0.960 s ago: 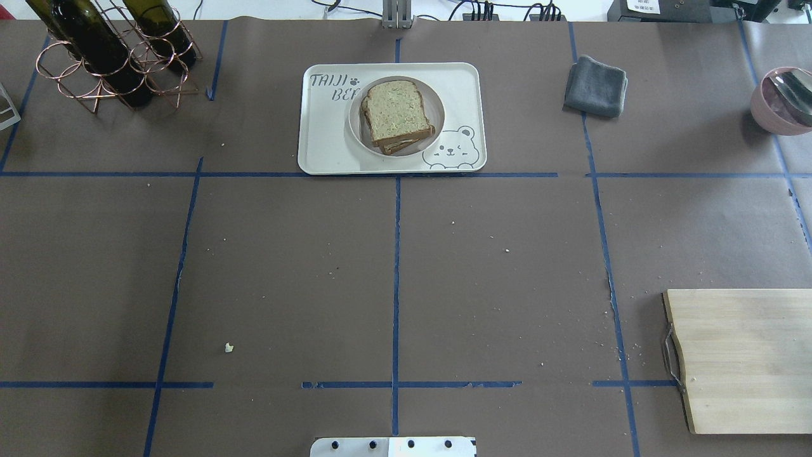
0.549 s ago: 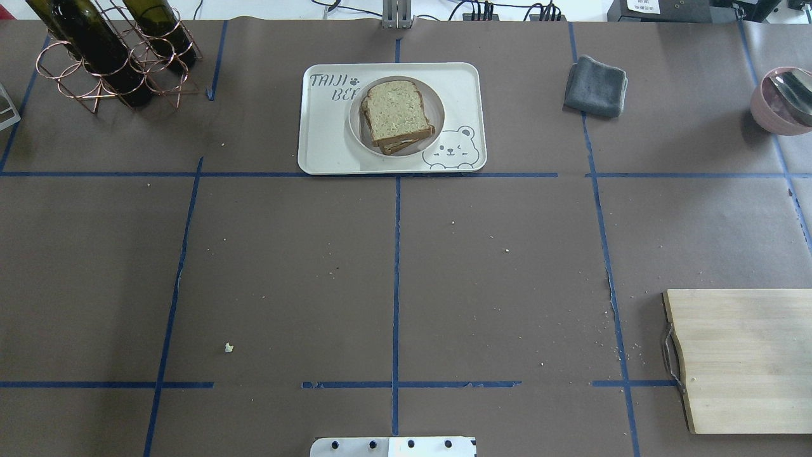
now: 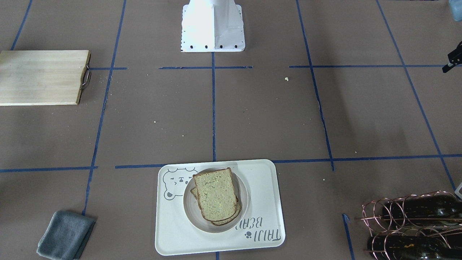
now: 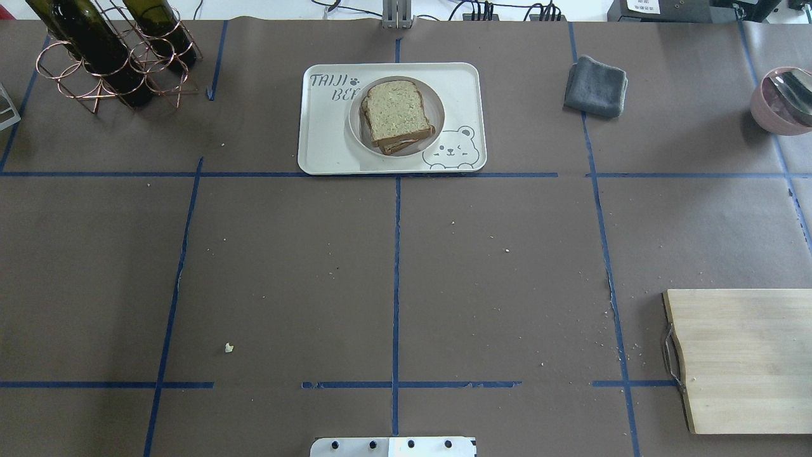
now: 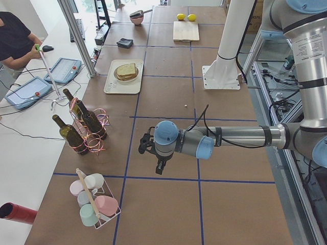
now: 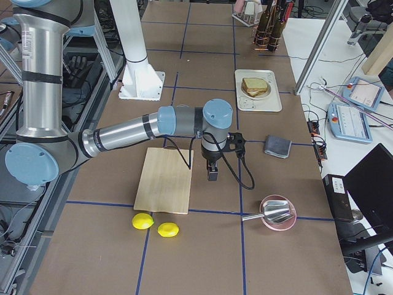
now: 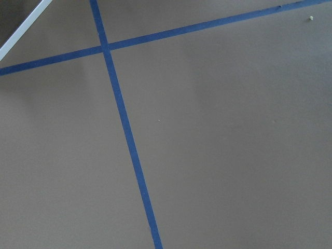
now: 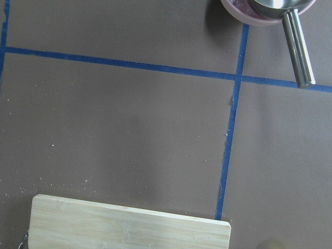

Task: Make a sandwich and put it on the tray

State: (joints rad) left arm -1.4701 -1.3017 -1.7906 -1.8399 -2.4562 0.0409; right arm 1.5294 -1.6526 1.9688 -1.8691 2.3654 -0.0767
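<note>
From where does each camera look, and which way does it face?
Front-facing: across the table, facing the robot's base; tray nearest.
Overhead: above the table, looking down; base only.
Exterior left: table's left end; left arm, left gripper near.
Exterior right: right end; right arm, right gripper by wooden board.
Left wrist: down on blue tape; no body.
Right wrist: down on board, pink bowl; no body.
Shared: four exterior views show the sandwich.

Light was bright, even and diffuse from above, laying only faint soft shadows on the brown paper-covered table (image 4: 495, 285). The white metal robot base (image 3: 213, 25) was blown out. Lettering on the cream-white plastic tray (image 4: 317, 139) read sharp.
</note>
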